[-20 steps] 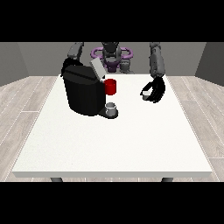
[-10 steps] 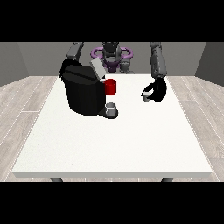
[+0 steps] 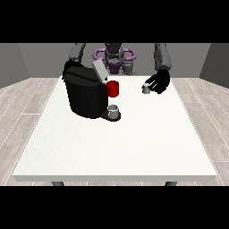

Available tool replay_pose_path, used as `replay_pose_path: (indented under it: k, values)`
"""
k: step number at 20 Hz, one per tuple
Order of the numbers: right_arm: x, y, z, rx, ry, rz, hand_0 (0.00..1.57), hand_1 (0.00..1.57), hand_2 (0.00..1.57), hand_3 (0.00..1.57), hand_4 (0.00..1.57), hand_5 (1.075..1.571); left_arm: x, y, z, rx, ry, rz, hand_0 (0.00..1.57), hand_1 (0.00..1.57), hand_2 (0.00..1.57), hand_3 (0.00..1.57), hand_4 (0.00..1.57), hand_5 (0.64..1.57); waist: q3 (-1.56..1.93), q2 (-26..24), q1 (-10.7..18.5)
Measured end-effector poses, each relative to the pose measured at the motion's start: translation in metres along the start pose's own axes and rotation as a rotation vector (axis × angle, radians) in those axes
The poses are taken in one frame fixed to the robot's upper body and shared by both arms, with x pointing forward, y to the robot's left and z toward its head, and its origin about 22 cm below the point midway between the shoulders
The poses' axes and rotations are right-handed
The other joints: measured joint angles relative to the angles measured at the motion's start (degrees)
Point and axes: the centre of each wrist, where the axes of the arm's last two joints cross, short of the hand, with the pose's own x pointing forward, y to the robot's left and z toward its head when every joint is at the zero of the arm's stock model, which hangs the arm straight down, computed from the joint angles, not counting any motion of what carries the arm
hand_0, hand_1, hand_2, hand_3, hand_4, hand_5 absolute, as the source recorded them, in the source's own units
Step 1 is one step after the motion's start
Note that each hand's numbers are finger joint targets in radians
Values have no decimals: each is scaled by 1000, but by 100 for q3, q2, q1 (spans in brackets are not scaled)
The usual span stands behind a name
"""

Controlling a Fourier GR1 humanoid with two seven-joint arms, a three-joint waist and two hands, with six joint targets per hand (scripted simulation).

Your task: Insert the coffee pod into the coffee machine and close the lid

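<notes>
Front view: the hand at the view's right [image 3: 159, 82] curls around the coffee pod [image 3: 146, 89] (presumably for lifting), the coffee machine [image 3: 85, 91] lid [image 3: 100, 70] raised to receive it

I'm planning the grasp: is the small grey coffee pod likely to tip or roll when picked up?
The coffee pod looks squat, so it is probably light and stiff. It may tip if nudged sideways by the hand at the view's right, then roll.

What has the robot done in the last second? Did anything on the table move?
The hand at the view's right has drifted a little up and away from the camera, carrying the small grey coffee pod with it. The black coffee machine, its raised lid, the red part and the grey cup stayed put.
</notes>
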Motion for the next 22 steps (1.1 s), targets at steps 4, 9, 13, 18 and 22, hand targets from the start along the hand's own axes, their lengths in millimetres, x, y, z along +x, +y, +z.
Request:
replay_pose_path:
  k: [4,9,13,18,22]
  values:
    - [-6,-2,1,11,20,-7,0,0,0,0,475,1571,17,17,-11,-21,-40,-1,1255,1255,1332,1288,556,1571,0,-163,-35]
    - [-14,0,4,24,13,-19,0,0,0,0,500,1571,46,30,-27,-9,-71,-8,1255,1255,1332,1288,556,1571,0,-221,-148]
    - [-6,3,0,26,-3,-21,0,0,0,0,494,1571,59,33,-33,-8,-74,1,1256,1256,1327,1277,536,1571,0,-233,-235]
    - [2,2,-8,22,-11,-8,0,0,0,0,511,1571,88,62,-46,39,-91,-6,1272,1272,1307,1244,512,1571,0,-150,-360]
    - [14,10,-12,39,-36,-11,0,0,0,0,549,1571,101,82,-52,92,-89,20,1255,1255,1287,1219,471,1571,0,5,-545]
